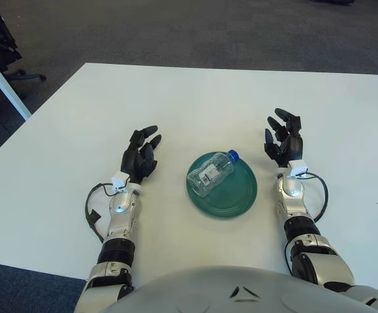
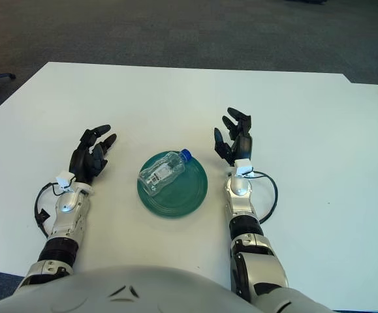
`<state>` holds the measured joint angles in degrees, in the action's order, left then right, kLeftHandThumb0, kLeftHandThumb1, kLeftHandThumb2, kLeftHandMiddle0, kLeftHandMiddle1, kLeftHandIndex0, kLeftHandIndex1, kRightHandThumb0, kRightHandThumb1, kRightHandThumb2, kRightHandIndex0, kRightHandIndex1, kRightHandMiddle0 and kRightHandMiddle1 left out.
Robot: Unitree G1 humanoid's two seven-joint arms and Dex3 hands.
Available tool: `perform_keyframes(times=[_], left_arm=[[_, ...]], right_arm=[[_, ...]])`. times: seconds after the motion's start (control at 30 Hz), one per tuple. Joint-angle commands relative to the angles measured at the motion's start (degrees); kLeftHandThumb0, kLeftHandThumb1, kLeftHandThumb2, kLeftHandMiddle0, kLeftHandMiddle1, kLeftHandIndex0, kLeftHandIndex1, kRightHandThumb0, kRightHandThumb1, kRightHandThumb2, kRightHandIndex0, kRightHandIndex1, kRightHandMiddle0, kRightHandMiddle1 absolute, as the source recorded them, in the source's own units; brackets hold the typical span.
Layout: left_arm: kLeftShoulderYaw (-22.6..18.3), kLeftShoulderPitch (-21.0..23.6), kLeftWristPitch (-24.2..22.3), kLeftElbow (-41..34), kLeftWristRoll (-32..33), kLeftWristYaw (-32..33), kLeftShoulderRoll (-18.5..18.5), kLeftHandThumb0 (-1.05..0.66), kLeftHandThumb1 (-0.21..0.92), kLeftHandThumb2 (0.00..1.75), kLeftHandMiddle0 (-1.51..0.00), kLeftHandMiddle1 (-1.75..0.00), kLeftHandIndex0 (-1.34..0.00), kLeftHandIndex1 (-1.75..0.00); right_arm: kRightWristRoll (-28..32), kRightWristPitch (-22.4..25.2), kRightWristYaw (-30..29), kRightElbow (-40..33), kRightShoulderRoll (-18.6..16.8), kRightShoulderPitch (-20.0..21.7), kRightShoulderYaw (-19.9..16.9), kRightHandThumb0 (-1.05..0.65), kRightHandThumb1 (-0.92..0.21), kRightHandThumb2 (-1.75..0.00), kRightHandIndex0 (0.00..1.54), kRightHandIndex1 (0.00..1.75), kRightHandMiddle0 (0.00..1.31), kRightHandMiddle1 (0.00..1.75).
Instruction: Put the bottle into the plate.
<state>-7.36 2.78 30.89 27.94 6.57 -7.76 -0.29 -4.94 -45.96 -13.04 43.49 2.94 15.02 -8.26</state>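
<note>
Table (image 1: 195,98), white, bears everything. At left, the left hand (image 1: 140,158) shows just left of the plate, fingers loosely spread, gripping nothing. In the middle sits the green plate (image 1: 237,195), with the clear bottle (image 1: 211,173) lying on its side inside it, blue cap pointing far-right. At right, the right hand (image 1: 283,140) shows beside the plate's right edge, fingers apart and empty.

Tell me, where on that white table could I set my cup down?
Most of the table is bare: the whole far half beyond the plate, plus both outer sides. It is crowded only near the front, where the bottle lies on the plate between the left robot hand and right robot hand.
</note>
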Motion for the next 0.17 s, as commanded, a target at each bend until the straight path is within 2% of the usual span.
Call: perform_keyframes(times=[0.0,0.13], left_arm=[[0.0,-2.4,-1.7,2.6,0.7,-0.2,-0.7,-0.61,0.92,0.72,-0.58,-0.12,-0.23,-0.82],[0.1,-2.5,-0.8,2.6,0.7,-0.3,-1.0,-0.61,0.92,0.72,-0.59,-0.12,-0.23,-0.82]], right_arm=[[-1.2,0.6,-0.6,1.6,0.8,-3.4,0.3,-0.61,-0.92,-0.49,0.49,0.31,0.07,1.01],[-1.0,0.9,-0.4,0.9,1.0,-3.9,0.4,-0.59,-0.92,-0.47,0.49,0.31,0.07,1.01]])
